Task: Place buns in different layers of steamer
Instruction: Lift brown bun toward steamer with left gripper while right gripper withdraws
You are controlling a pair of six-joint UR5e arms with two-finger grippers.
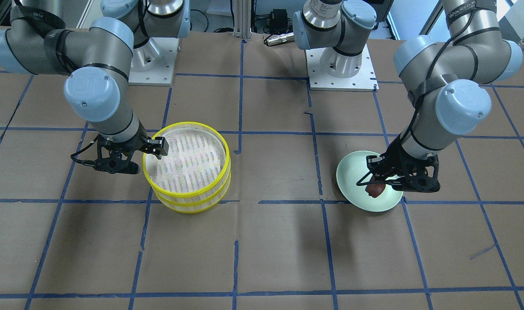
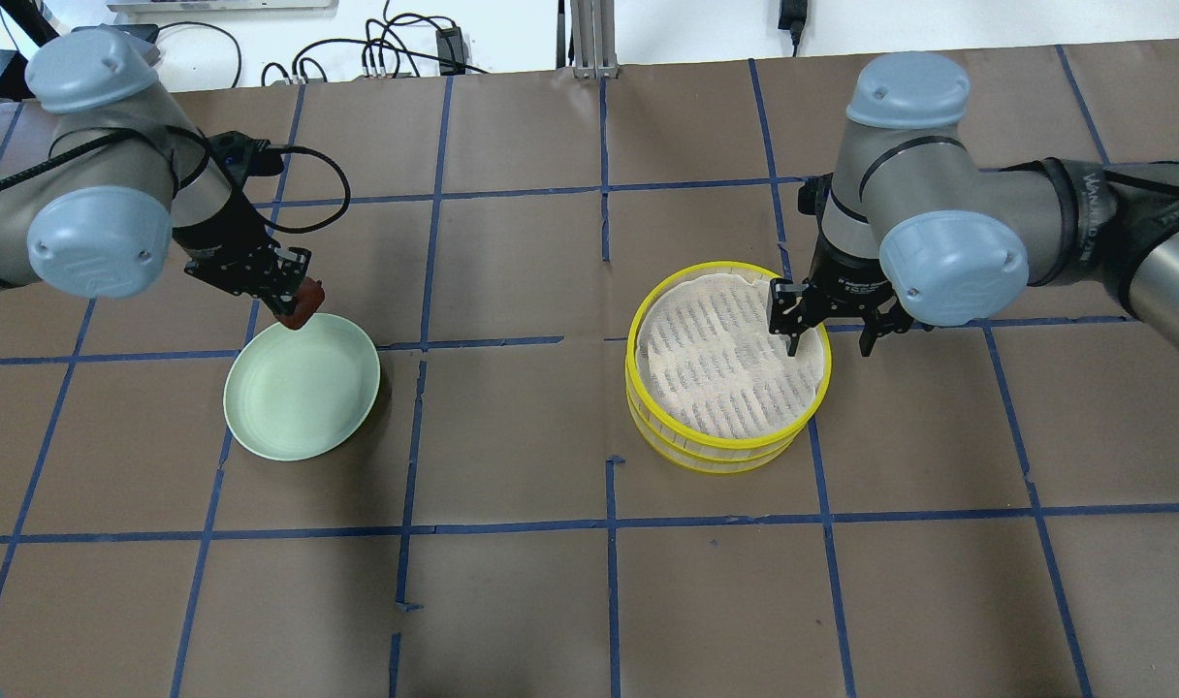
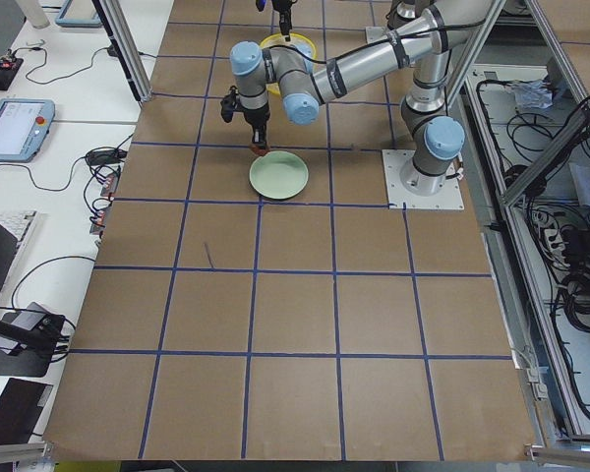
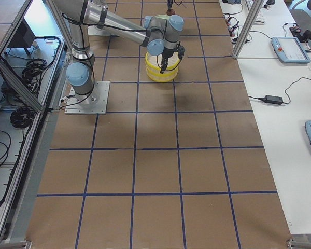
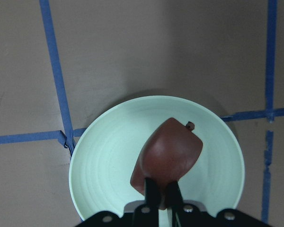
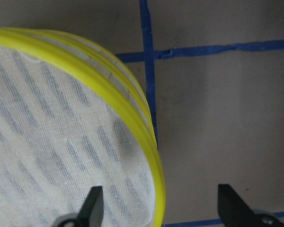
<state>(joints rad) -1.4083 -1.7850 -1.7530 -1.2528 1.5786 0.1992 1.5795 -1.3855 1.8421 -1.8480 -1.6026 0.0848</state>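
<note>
One reddish-brown bun [image 5: 170, 151] pinched in your left gripper [image 5: 162, 189], undelivered. Right gripper [image 6: 156, 203] spread astride the steamer [image 1: 191, 202] rim; top tray [image 2: 725, 359] bare.

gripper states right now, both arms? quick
Left gripper: shut on the reddish-brown bun, over the green plate.
Right gripper: open, holding nothing, jaws straddling the rim of the top steamer tray.

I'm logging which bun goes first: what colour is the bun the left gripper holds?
The bun is reddish-brown, clearest in the left wrist-mounted view.
</note>
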